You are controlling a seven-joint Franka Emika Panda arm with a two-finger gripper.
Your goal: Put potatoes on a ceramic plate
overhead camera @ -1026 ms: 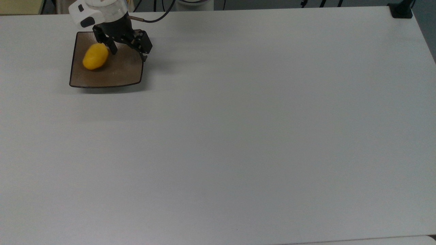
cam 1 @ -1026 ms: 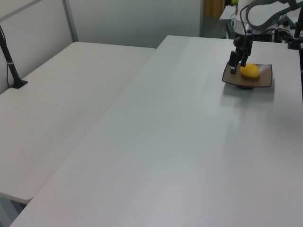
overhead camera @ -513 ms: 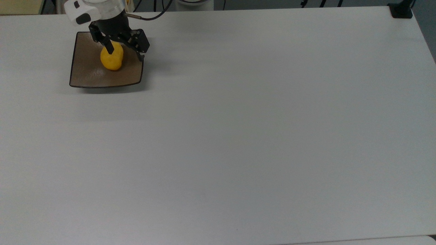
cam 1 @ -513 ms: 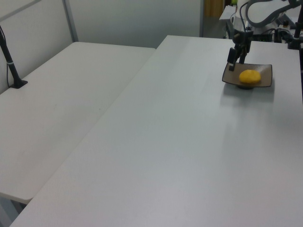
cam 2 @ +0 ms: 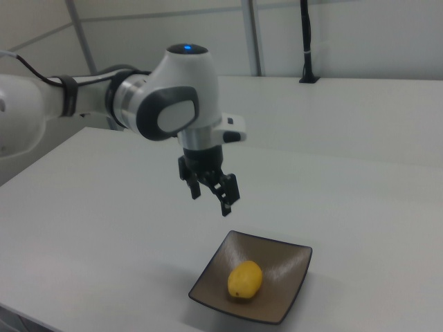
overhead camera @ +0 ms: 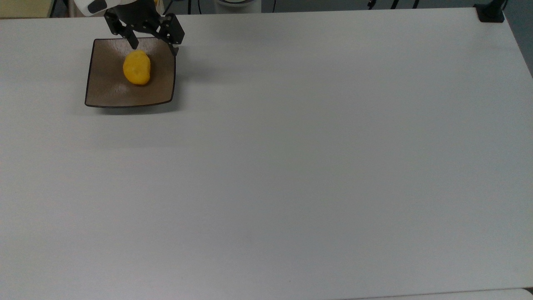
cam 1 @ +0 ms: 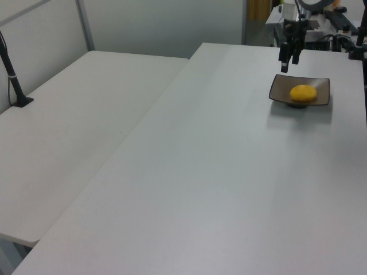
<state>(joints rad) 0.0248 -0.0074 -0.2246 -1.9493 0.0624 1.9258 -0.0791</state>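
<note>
On the white table [overhead camera: 291, 166] we see the potato [overhead camera: 136, 68] lying mid ceramic plate [overhead camera: 104, 89], light, firm, roundish, best pinched across the short axis, with the gripper [cam 2: 210, 196] above, jaws apart, empty.

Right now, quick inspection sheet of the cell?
Surface: white table, bare apart from the plate.
Job's things: yellow potato lies on the brown square ceramic plate, near its middle.
Clutter: nothing seen.
Gripper: gripper open, empty, raised above the plate's edge, clear of the potato.
Cables: black cable trails from the arm's wrist.
Surroundings: second white table alongside; black post on it.
</note>
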